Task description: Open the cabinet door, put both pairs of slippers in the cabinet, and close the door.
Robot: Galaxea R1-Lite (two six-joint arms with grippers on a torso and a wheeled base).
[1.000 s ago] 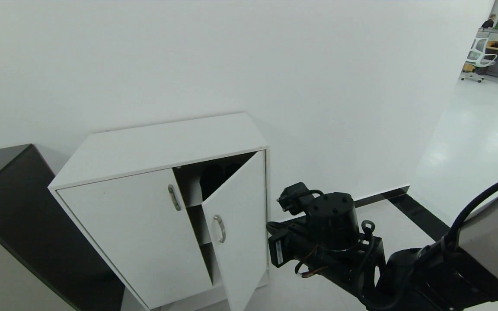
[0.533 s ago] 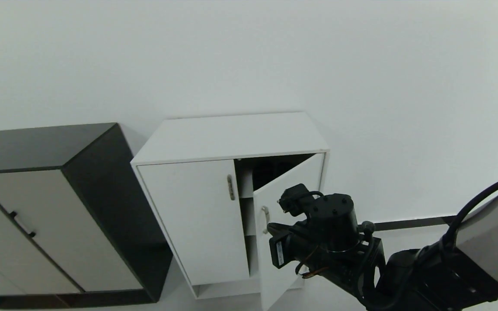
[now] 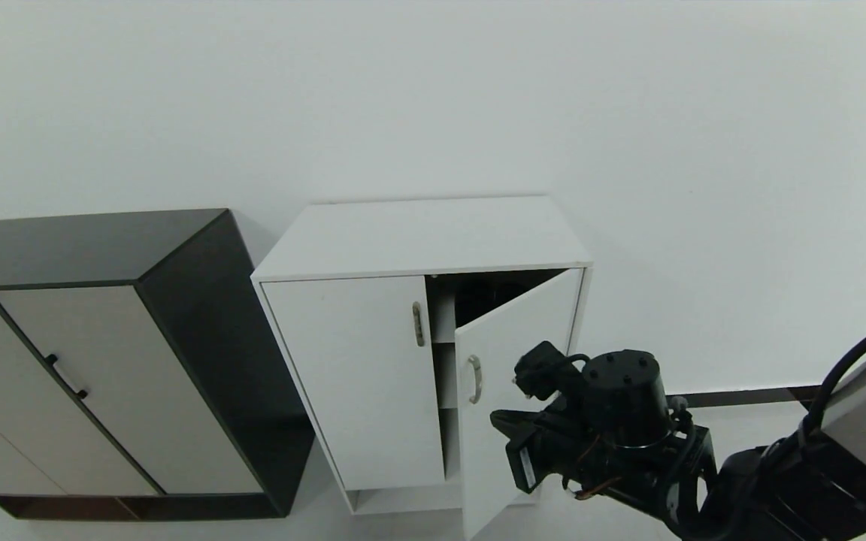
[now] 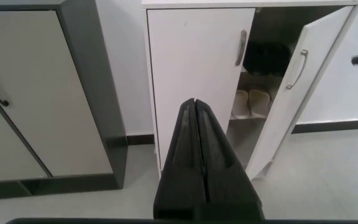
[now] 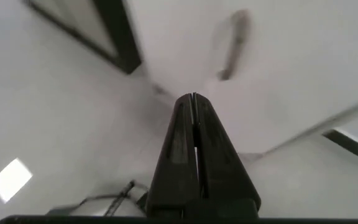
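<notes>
I read this as the last step: closing up. The white cabinet (image 3: pixel 418 233) stands against the wall with its left door (image 3: pixel 350 376) flat shut and its right door (image 3: pixel 523 330) swung partway out, hinged on the outer side. Through the gap, in the left wrist view, I see a light pair of slippers (image 4: pixel 253 103) on the lower shelf. On the shelf above is a dark shape (image 4: pixel 267 57) that I take for the second pair, though it is too dim to be sure. So both pairs look to be inside, and only the door is left to do.

My right tool (image 5: pixel 193 99) has its fingers pressed together on nothing. It sits just in front of the outer face of the open door, near the handle (image 3: pixel 474 379); I cannot tell whether it touches the panel. My left tool (image 4: pixel 194 104) is likewise pressed together and empty, well apart from the cabinet and pointing at the left door.

Next I would set the right tool against the door face near the handle, on the free-edge side. Then I would push in an arc around the hinge until the door meets the frame beside the left door. The push should be gentle and square, so the tip does not slide off the smooth panel.
</notes>
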